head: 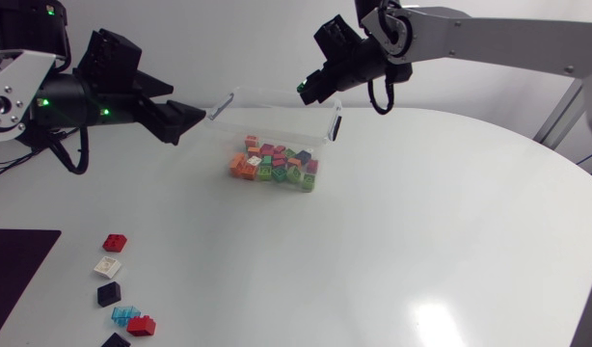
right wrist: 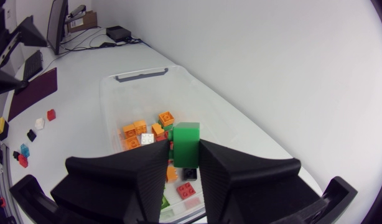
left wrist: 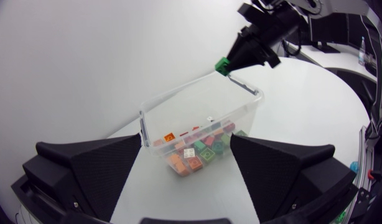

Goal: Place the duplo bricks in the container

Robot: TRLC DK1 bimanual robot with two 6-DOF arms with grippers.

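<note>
A clear plastic container [head: 320,106] stands at the back middle of the table, holding several duplo bricks [head: 273,164] in orange, green, red and pink. My right gripper [head: 306,90] hangs over its far rim, shut on a green brick [right wrist: 186,137], and the box lies directly beneath it [right wrist: 141,76]. My left gripper [head: 196,115] is open and holds nothing, just left of the container's near corner. In the left wrist view the container [left wrist: 178,99] sits ahead between the wide fingers [left wrist: 97,168], and the green brick [left wrist: 223,65] shows above its far edge.
Several loose bricks lie at the front left: a red one [head: 114,242], a white one [head: 108,267], a black one [head: 109,293], a translucent blue one [head: 124,315] and another red one [head: 141,325]. A dark mat [head: 16,275] covers the front left corner.
</note>
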